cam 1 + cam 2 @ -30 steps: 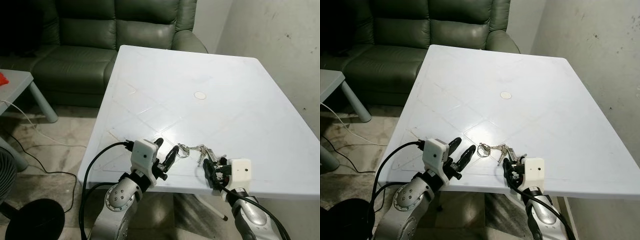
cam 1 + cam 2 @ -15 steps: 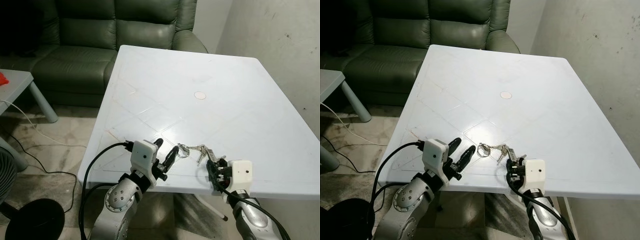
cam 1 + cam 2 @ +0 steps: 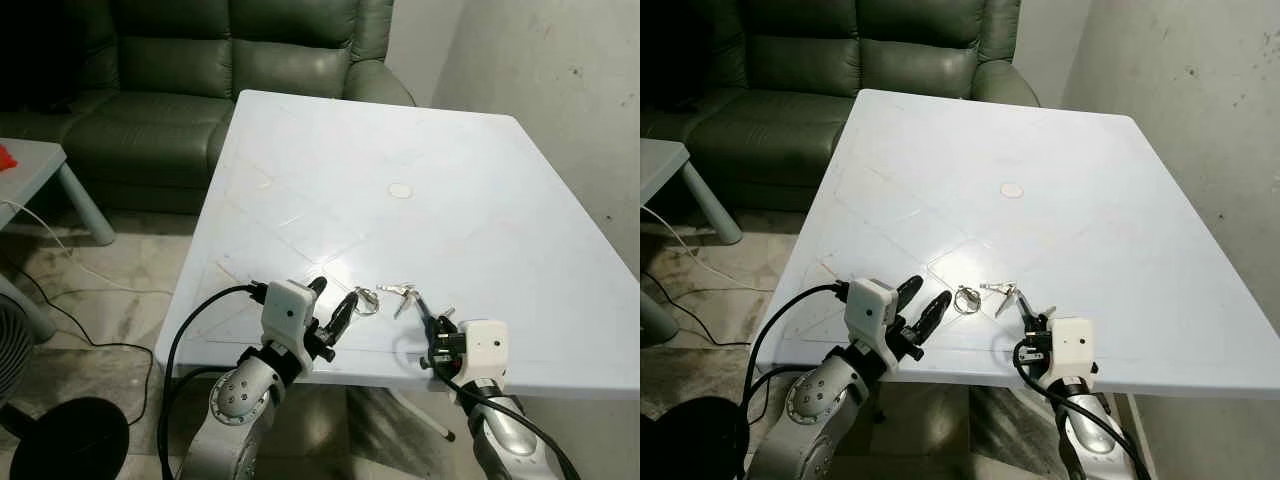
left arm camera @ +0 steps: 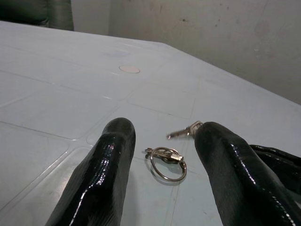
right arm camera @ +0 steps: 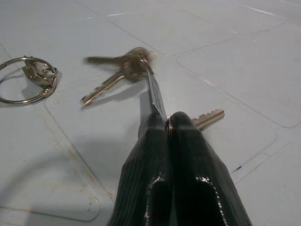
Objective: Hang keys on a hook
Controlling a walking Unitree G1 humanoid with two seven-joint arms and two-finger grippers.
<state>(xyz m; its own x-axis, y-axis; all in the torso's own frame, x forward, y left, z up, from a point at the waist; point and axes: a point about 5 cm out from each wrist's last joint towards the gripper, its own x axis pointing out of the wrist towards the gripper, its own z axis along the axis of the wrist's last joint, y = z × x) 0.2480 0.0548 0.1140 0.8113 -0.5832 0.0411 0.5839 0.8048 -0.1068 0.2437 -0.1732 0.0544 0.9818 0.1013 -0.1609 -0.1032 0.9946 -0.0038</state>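
The right end effector (image 5: 168, 123) is clamped on a key (image 5: 155, 96) of the keys (image 3: 398, 293) on the white tabletop (image 3: 450, 200). The left end effector (image 4: 162, 136) stands open above and short of the key ring (image 4: 167, 162); the right wrist view reveals the pinch.

A white table (image 3: 450, 200) fills the middle. A dark green sofa (image 3: 200, 70) stands at 11 o'clock, a cable (image 3: 60, 290) at 9.

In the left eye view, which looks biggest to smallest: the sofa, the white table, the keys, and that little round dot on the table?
1. Table
2. Sofa, partly cut off by the frame
3. Keys
4. Dot

The sofa is farther away, so its true size may differ.
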